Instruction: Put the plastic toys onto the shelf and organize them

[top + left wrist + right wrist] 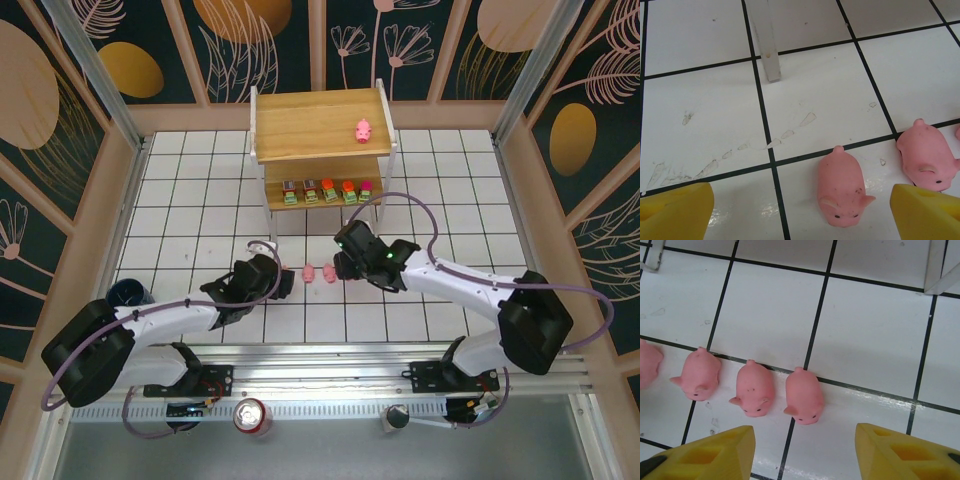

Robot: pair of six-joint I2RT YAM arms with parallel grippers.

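The shelf (318, 122) stands at the back centre. One pink pig (363, 129) is on its top board, and several green-based blocky pieces (329, 189) line its lower board. More pigs lie in a row on the tiles between the arms (309, 271) (328, 272). My left gripper (286, 281) is open just left of that row. In the left wrist view its yellow fingers (675, 210) flank the nearest pig (842, 187) without touching it. My right gripper (341, 265) hangs open over the row's right end, with a pig (802, 395) just ahead of its fingertips (710, 455).
A dark blue mug (128, 294) sits at the left by the left arm. A red soda can (251, 416) stands on the front rail. A white shelf leg (767, 45) is just beyond the pigs. Wooden walls enclose the tiled table.
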